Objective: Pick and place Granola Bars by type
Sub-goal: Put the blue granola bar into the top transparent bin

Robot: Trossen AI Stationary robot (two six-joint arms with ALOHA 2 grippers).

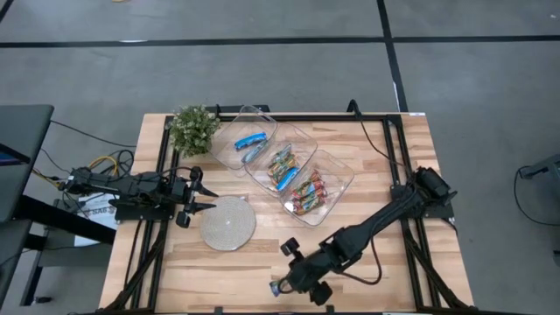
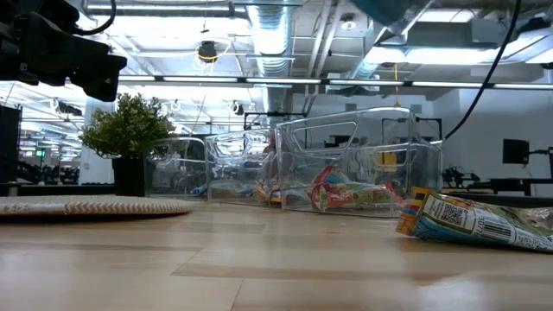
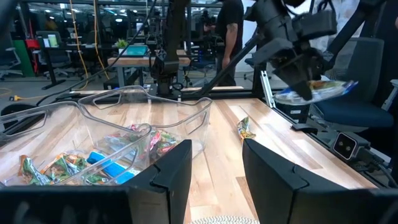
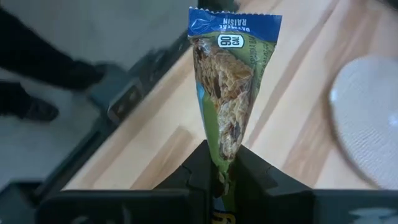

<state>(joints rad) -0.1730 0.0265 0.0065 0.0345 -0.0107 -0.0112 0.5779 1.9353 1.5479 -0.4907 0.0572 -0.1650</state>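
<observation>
Right gripper (image 4: 219,165) fingers being held pinched on tail end of blue-topped granola bar (image 4: 228,81); rest of bar projecting out beyond fingertips, over near table (image 1: 376,280) edge. Left gripper (image 1: 194,194) being held part-open, nothing between fingers, left of grey disc (image 1: 227,222). Other bars being kept in three clear trays (image 1: 328,185) farther back.

Grey floor (image 1: 262,70) crossed by dark lines surrounds the wooden table (image 1: 376,262). Overhead run exposed silver ducts (image 2: 272,34) and long strip lights (image 2: 346,83). Beyond the table's far edge stand desks (image 3: 134,59), office chairs (image 3: 12,59) and a person in dark clothes (image 3: 227,31).
</observation>
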